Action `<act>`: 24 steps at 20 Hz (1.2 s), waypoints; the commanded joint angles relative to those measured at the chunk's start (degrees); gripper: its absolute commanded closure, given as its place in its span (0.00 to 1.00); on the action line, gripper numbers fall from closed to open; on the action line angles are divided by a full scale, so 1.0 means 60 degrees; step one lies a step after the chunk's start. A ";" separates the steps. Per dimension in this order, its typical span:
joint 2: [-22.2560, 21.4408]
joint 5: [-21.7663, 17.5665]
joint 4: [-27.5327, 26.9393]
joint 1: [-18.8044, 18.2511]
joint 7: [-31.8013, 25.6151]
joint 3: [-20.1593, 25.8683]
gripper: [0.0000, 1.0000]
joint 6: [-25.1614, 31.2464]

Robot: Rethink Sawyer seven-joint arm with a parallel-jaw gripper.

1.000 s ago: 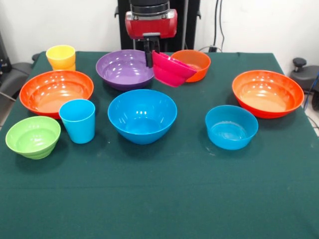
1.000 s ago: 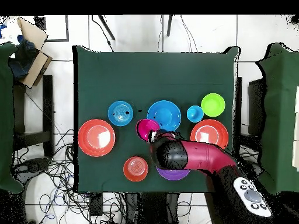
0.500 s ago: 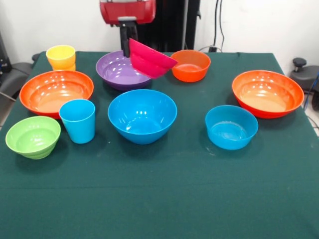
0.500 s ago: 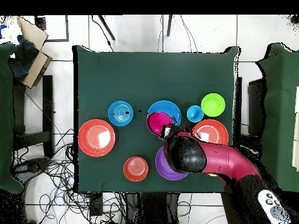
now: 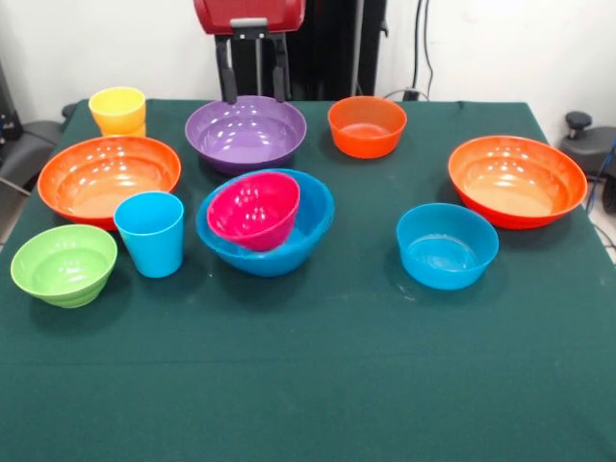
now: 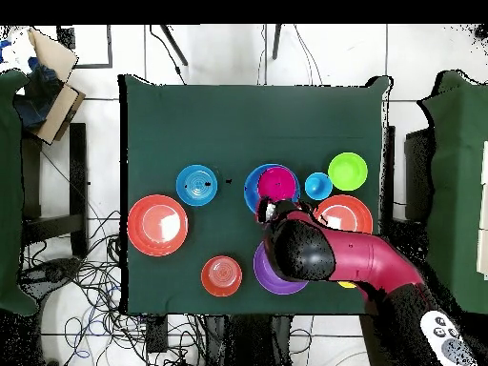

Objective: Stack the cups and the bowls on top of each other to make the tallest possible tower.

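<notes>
The small magenta bowl [image 5: 254,208] sits tilted inside the large blue bowl [image 5: 306,223], leaning against that bowl's left wall in the front view, its mouth turned partly toward the camera; its base is hidden by the blue rim. The large blue bowl stands near the middle of the green desk [image 5: 318,385].

Above and behind them the pincer [image 5: 254,79] hangs empty, its two dark fingers [image 5: 226,81] spread wide over the far rim of the purple bowl [image 5: 245,131] in the front view. Only the lower part of the red arm shows at the top edge of the front view. In the overhead view the arm covers much of the purple bowl [image 6: 270,276], part of one large orange bowl [image 6: 335,212], and nearly all of the yellow cup.

In the front view, the blue cup [image 5: 150,233] stands upright just left of the large blue bowl, with the lime green bowl [image 5: 64,264] beyond it and a large orange bowl [image 5: 108,177] behind. The yellow cup [image 5: 117,110] stands at the far left corner. The small orange bowl [image 5: 367,125] sits right of the purple bowl. The medium blue bowl [image 5: 447,245] and the second large orange bowl [image 5: 516,180] lie to the right, well apart from the pile.
</notes>
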 commanded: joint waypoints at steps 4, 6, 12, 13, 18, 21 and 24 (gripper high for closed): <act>0.0004 -0.0558 -0.0366 0.0642 -0.0107 0.0310 0.00 0.0727; 0.0018 -0.0551 -0.0365 0.0720 -0.0041 0.0238 0.00 0.0697; 0.0133 -0.0641 -0.0511 0.1104 0.0176 -0.0119 0.00 0.0538; 0.0200 -0.0744 -0.0615 0.1288 0.0247 -0.0299 0.00 0.0475; 0.1023 -0.1685 -0.1424 0.3293 0.1198 -0.2250 0.00 -0.0479; 0.1599 -0.1731 -0.1798 0.4271 0.1673 -0.3152 0.00 -0.0978; 0.1814 -0.1505 -0.1778 0.4614 0.1688 -0.3413 0.00 -0.1339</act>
